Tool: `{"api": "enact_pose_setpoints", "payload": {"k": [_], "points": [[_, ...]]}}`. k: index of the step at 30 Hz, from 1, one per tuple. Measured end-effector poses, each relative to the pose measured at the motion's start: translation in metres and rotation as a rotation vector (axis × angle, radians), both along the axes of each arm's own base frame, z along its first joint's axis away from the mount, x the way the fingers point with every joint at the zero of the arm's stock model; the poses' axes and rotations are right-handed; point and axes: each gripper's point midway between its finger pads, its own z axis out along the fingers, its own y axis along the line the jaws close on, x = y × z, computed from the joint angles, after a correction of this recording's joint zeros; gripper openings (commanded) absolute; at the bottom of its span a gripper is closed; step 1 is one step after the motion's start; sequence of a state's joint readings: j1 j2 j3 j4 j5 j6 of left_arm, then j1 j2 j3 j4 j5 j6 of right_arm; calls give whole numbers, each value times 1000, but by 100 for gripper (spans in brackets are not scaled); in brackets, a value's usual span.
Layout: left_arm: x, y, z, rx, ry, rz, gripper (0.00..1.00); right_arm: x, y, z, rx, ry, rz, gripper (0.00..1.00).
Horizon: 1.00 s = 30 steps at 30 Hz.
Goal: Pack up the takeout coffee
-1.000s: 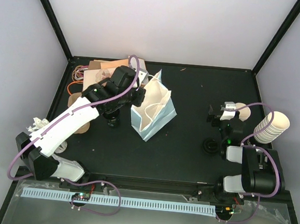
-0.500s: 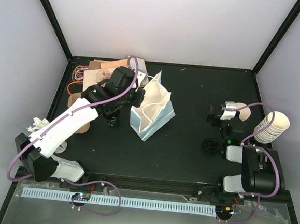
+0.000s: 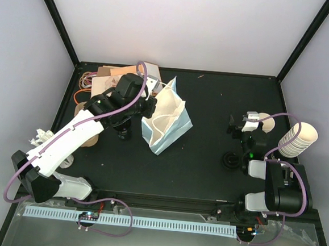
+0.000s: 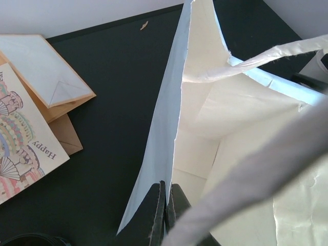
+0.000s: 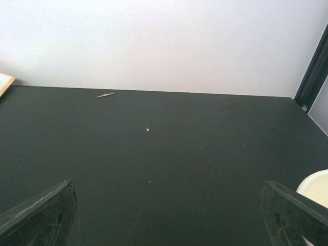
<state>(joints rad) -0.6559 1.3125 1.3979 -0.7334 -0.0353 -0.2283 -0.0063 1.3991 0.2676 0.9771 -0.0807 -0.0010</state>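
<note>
The takeout coffee point(image 3: 230, 160) shows as a black disc on the dark table, just ahead of the right arm's base. A light blue paper bag point(image 3: 165, 122) stands open at mid-table. My left gripper point(image 3: 148, 111) is shut on the top edge of the bag's left wall. In the left wrist view its fingertips point(image 4: 167, 187) pinch that thin wall point(image 4: 163, 128) from both sides. My right gripper point(image 3: 245, 122) stands wide open beyond the coffee. Only bare table lies between its fingers point(image 5: 41, 212) in the right wrist view.
A lidless cream cup point(image 3: 266, 124) stands by the right gripper, and a stack of cream cups point(image 3: 297, 139) lies at the right edge. Cards and envelopes point(image 4: 36, 87) lie back left. A dark round thing point(image 3: 122, 133) sits under the left arm.
The left arm has drawn slightly left and back with the bag's wall in its grip, so the bag has shifted a little. The right arm has not moved.
</note>
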Motion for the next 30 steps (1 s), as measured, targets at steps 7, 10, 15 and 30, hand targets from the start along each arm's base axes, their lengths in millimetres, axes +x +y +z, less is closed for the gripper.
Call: {"api": "enact_pose_setpoints", "payload": {"k": [7, 10, 15, 30], "points": [[-1, -1, 0, -4, 6, -9, 2, 0, 0, 0, 0, 0, 0, 100], [-2, -2, 0, -5, 7, -12, 1, 0, 0, 0, 0, 0, 0, 100], [-2, -2, 0, -6, 8, -13, 2, 0, 0, 0, 0, 0, 0, 100], [-4, -4, -1, -14, 14, -27, 2, 0, 0, 0, 0, 0, 0, 100]]}}
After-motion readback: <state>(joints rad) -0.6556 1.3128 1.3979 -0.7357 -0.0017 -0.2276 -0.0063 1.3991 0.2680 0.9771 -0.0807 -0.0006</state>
